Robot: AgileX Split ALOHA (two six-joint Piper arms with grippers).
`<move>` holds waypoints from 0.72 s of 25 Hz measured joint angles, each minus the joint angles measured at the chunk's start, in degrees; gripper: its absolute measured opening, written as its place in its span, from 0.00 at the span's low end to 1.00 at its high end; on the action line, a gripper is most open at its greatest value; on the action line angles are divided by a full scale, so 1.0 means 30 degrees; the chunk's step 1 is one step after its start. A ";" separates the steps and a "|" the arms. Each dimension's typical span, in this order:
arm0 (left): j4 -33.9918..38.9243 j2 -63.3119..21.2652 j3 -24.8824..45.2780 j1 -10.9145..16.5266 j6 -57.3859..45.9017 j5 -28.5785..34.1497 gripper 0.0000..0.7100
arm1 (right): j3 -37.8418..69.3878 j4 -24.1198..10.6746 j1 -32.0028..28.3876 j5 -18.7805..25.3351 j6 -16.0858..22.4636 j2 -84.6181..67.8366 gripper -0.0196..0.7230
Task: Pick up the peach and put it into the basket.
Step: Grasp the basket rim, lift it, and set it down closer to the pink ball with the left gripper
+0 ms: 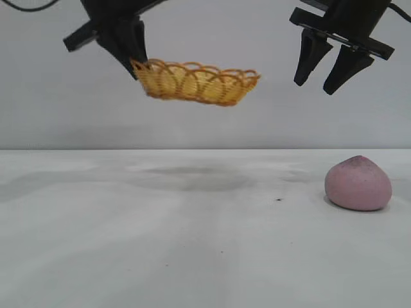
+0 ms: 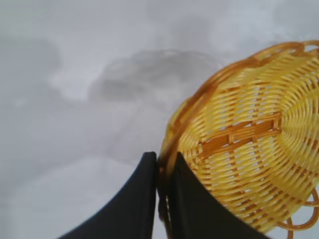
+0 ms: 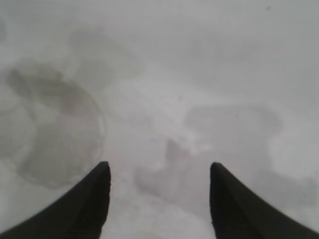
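Note:
The pink-mauve peach (image 1: 358, 183) lies on the white table at the right. The yellow woven basket (image 1: 196, 82) with an orange-brown rim hangs in the air, high above the table, roughly level. My left gripper (image 1: 136, 65) is shut on the basket's left rim; the left wrist view shows the rim pinched between the black fingers (image 2: 164, 164) and the basket's inside (image 2: 249, 144). My right gripper (image 1: 316, 87) is open and empty, high above the table, up and to the left of the peach. In the right wrist view (image 3: 158, 172) only bare table shows between its fingers.
The white table (image 1: 192, 244) has faint grey stains and a small dark speck (image 1: 279, 199) left of the peach. A plain grey wall stands behind.

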 joint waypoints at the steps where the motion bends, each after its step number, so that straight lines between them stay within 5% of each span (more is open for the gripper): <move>1: -0.0273 -0.0012 0.0769 0.0001 0.0000 -0.0011 0.00 | 0.0000 0.0000 0.0000 0.0000 0.0000 0.0000 0.58; 5: -0.0698 -0.0942 0.4869 -0.0074 0.0000 -0.0635 0.00 | 0.0000 0.0000 0.0000 -0.0105 -0.0012 0.0000 0.58; 10: -0.3273 -0.2858 0.9564 -0.0104 0.0356 -0.5169 0.00 | 0.0000 0.0000 0.0000 -0.0448 -0.0012 0.0000 0.58; 18: -0.6424 -0.2326 1.1958 -0.0219 0.2368 -0.7615 0.00 | 0.0000 0.0000 0.0000 -0.0619 -0.0012 0.0000 0.58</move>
